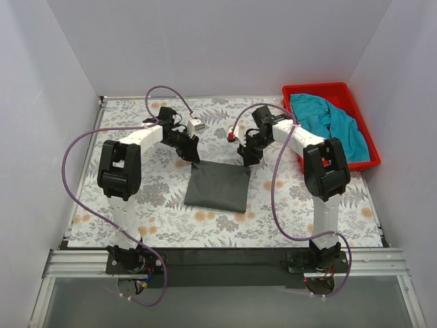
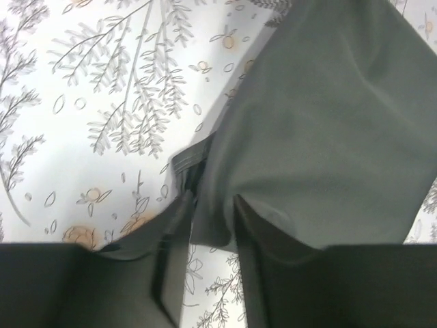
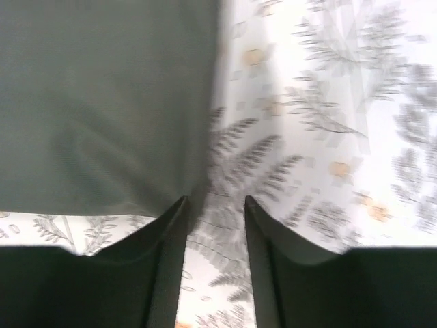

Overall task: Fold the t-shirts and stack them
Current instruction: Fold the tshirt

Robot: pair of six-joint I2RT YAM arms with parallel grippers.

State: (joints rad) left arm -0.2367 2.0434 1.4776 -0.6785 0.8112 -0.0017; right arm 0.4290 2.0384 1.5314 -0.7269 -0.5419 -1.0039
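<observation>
**Top view.** Two t-shirts are seen. The charcoal grey t-shirt (image 1: 217, 186), folded into a flat, smooth rectangle, lies mid-table on the leaf-printed tablecloth (image 1: 164, 219). The teal t-shirt (image 1: 328, 123) lies crumpled in the red plastic bin (image 1: 314, 87) at the far right corner. Both arms reach to the grey shirt's far edge, one at each corner. Only this view shows the bin and the teal shirt.

**Left wrist view.** The left gripper (image 2: 213, 208) has its two dark fingers apart. The grey shirt's soft, matte corner lies in the gap between them, its edge stitched.

**Right wrist view (blurred).** The right gripper (image 3: 215, 205) is likewise parted, with bare tablecloth in its gap. The grey shirt's corner touches the fingertip on the view's left.
</observation>
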